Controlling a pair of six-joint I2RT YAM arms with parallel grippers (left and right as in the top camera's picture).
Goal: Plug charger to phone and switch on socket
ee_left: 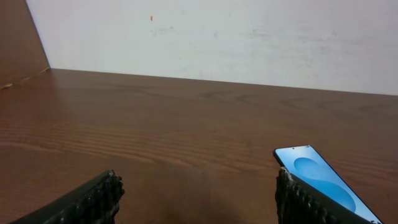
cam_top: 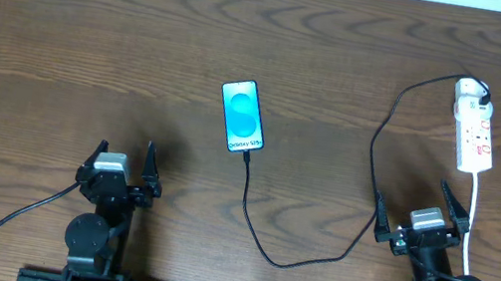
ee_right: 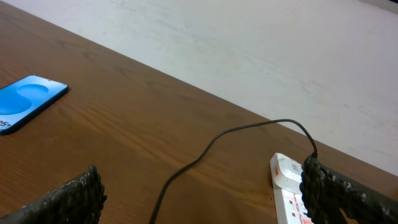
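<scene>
The phone [cam_top: 242, 115] lies flat mid-table with its cyan screen lit; it also shows in the left wrist view [ee_left: 326, 180] and the right wrist view [ee_right: 28, 99]. The charger cable [cam_top: 312, 261] runs from the phone's near end in a loop up to the socket [cam_top: 473, 126], a white power strip at the far right, where its black plug sits in the far end. The cable [ee_right: 205, 149] and socket [ee_right: 287, 186] show in the right wrist view. My left gripper [cam_top: 122, 163] and right gripper [cam_top: 423, 210] are open and empty near the front edge.
The socket's white cord [cam_top: 473, 221] runs down toward the front edge beside my right arm. A white wall [ee_left: 217, 37] borders the far table edge.
</scene>
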